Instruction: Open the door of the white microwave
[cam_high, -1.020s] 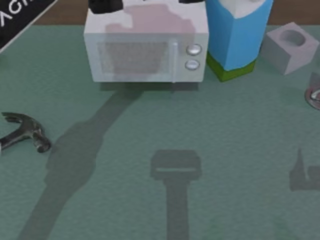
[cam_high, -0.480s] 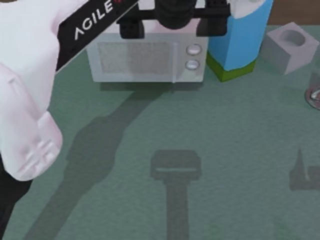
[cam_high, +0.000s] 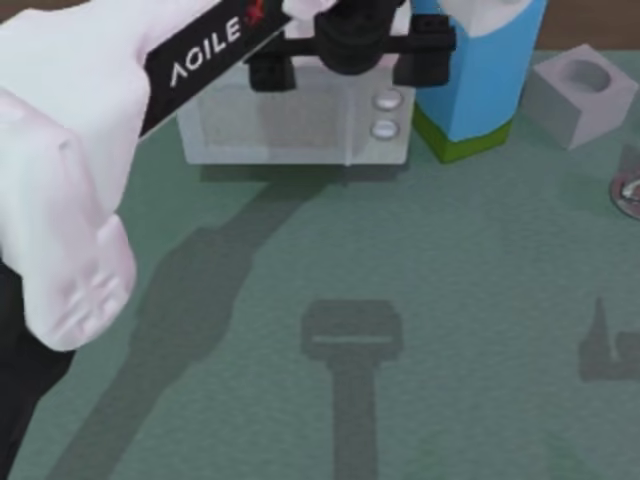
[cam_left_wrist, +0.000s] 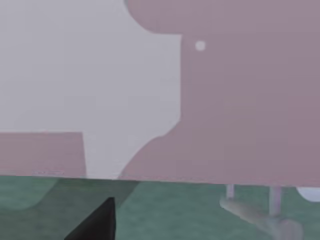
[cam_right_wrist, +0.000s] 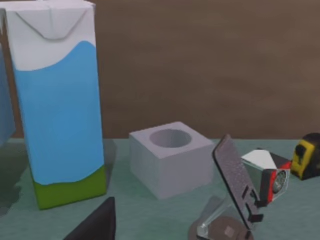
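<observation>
Green table (cam_high: 420, 300) w/ arm shadows. Left gripper (cam_high: 348, 62) hung over the white microwave (cam_high: 300, 125) at the back, fingers wide apart. The door (cam_high: 270, 125) was shut. Blue carton (cam_high: 480, 70) & grey cube (cam_high: 578, 95) beside it.

The counter (cam_high: 420, 300) is seen from overhead in the top view, with the white microwave (cam_high: 300, 125) at the far edge and the left arm (cam_high: 70, 170) crowding the near left. The left wrist view is pressed right up against the white microwave's top, so pretty much only that panel gets seen. The right wrist view sits low, facing the carton (cam_right_wrist: 57, 100) and grey cube (cam_right_wrist: 170, 157), both also caught from above.
</observation>
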